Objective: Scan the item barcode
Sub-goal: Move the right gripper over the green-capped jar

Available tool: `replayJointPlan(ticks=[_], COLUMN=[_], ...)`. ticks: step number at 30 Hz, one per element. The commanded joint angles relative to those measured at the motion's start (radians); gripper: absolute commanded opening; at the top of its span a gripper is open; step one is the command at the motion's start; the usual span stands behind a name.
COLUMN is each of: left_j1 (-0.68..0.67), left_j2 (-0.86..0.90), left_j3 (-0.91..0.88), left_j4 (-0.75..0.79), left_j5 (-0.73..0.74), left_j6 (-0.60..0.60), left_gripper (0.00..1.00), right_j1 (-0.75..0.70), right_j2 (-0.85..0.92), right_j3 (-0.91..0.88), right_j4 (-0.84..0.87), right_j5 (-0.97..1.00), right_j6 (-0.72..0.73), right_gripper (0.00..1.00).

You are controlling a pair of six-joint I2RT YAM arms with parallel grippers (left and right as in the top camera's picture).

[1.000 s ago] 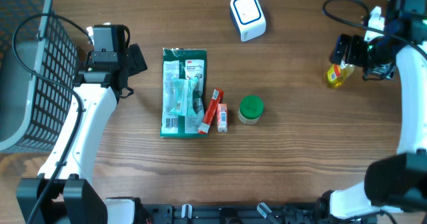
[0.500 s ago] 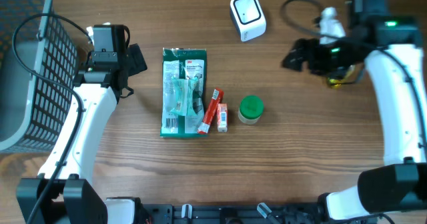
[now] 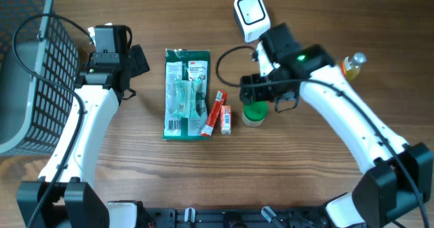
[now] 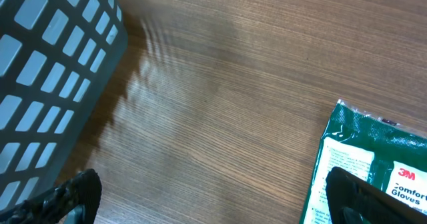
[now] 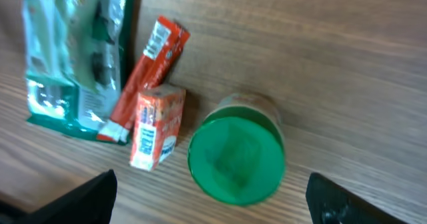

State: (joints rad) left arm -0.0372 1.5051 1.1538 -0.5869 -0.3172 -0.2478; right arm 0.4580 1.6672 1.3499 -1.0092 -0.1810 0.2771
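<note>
The right fingers (image 5: 87, 201) stand wide apart and empty, over the small round jar with a green lid (image 5: 235, 159). The right arm (image 3: 352, 119) is bent, with its wrist turned downward. The left fingers (image 4: 353, 197) are apart too, beside the grey mesh basket (image 4: 47, 71).

On the wooden surface (image 3: 305, 180) I count one jar, one small orange box (image 5: 157, 124), one red tube (image 5: 150, 67), one green glove packet (image 3: 184, 92), one yellow bottle (image 3: 349, 65) and one white scanner (image 3: 252, 14). The jar stands upright near the middle, lid up, just beside the box.
</note>
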Motion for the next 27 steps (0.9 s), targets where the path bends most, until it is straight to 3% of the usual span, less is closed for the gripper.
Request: replayJointPlan(ticks=[1,22,27], left_j1=[0.005,0.005,0.005], left_j2=[-0.001,-0.001,-0.001], left_j3=[0.011,0.011,0.011], left_j4=[0.0,0.0,0.0], left_j5=[-0.009,-0.009,-0.009], left_j6=[0.009,0.009,0.009], left_gripper=[1.0,1.0,1.0], right_j1=[0.023,0.027,0.027], right_j2=[-0.001,0.04,0.044], right_j3=[-0.068,-0.174,-0.179], right_j4=[0.044,0.156,0.169], right_j5=[0.04,0.08,0.08], right_j6=[0.019,0.012,0.012], right_gripper=[0.91,0.91,0.88])
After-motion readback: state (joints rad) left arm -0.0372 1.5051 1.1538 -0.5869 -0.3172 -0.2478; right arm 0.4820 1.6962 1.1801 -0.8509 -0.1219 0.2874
